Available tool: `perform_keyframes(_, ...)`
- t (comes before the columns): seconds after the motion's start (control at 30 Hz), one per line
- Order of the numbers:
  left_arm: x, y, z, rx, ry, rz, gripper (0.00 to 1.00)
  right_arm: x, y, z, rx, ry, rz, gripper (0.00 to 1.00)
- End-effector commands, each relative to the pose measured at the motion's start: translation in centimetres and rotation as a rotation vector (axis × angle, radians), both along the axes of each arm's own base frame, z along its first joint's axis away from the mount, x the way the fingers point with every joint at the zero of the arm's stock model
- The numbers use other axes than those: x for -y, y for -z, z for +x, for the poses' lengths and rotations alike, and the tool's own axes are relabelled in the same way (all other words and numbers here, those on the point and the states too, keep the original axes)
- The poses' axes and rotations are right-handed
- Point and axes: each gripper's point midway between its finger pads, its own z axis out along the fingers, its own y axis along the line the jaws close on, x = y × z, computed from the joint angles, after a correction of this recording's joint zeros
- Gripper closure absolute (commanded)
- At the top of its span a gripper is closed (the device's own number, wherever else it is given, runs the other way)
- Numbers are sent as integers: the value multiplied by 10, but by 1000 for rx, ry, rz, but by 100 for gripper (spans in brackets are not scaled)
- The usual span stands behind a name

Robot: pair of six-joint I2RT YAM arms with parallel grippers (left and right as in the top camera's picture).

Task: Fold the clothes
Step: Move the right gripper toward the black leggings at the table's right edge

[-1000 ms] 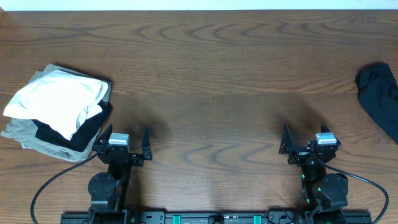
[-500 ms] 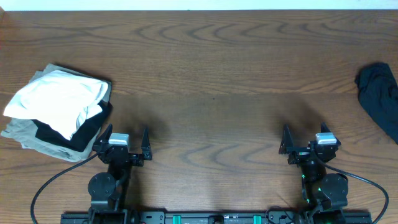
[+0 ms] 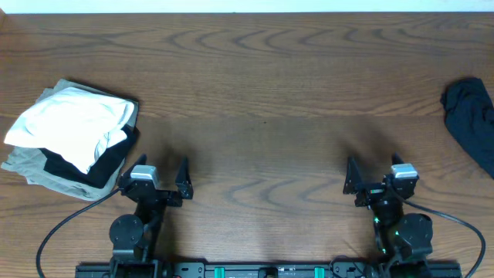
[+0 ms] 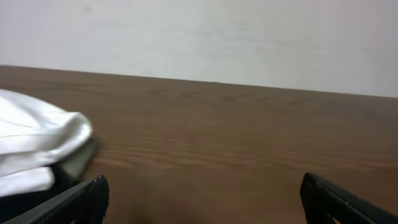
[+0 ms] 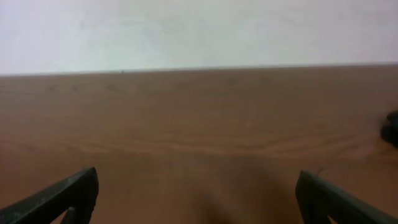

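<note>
**Left gripper** (image 3: 157, 182): at the near edge of the table (image 3: 262, 77), just ahead of its base. Jaws stand wide apart. In the left wrist view its two fingertips (image 4: 84, 200) sit at opposite lower corners of the frame, with bare wood between them. It holds nothing and touches no cloth.

**Right gripper** (image 3: 376, 182): at the near edge on the opposite side, well apart from the left. Jaws likewise spread wide. The right wrist view shows one fingertip (image 5: 68, 198) low in each corner and only tabletop between. It holds nothing.

**Clothes, left side:** a stack lies just beyond and outward of the left gripper, close to it; whether they touch cannot be told. A white garment (image 3: 69, 122) is on top, bunched and loosely folded. Under it is a black garment (image 3: 108, 166), its edge showing on the side nearest the gripper. A grey garment (image 3: 42, 174) is at the bottom, showing along the outer and near edges. The left wrist view catches the white garment (image 4: 31, 146) at the frame's left margin.

**Clothes, right side:** a dark garment (image 3: 469, 120) lies crumpled at the table's right edge, partly cut off by the frame, well apart from the right gripper. A dark sliver (image 5: 392, 127) of it shows at the right margin of the right wrist view.

**Far field:** brown wood-grain surface runs to a pale wall (image 4: 199, 37).
</note>
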Motion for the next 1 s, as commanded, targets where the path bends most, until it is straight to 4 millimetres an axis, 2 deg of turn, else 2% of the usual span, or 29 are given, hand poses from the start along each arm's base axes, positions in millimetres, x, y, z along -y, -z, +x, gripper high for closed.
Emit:
perform_keyframes(0.0, 17, -21, -7, -14, 98, -54, 2, 8, -30, -5, -2, 41, 21, 1)
perform_keyframes(0.2, 17, -53, -9, -152, 95, -55, 2, 13, -60, -8, -127, 72, -7, 1)
perform_keyframes(0.37, 18, -72, -7, -349, 89, -55, 2, 11, -66, 5, -312, 72, -40, 1)
perform_keyframes(0.53, 17, -71, -14, -600, 84, -47, 2, 3, -64, 18, -519, 38, -69, 1)
perform_keyframes(0.63, 17, -68, -15, -693, 81, -48, 2, -9, -67, 30, -558, -19, -50, 1)
perform_keyframes(0.7, 17, -63, -13, -730, 80, -49, 2, -10, -67, 38, -562, -18, -51, 1)
perform_keyframes(0.77, 17, -57, -13, -760, 78, -53, 2, 1, -66, 49, -552, 54, -65, 1)
perform_keyframes(0.83, 17, -54, -14, -780, 76, -53, 2, 21, -64, 58, -547, 174, -53, 1)
perform_keyframes(0.97, 17, -54, -15, -781, 76, -52, 2, 83, -58, 66, -548, 472, -1, 1)
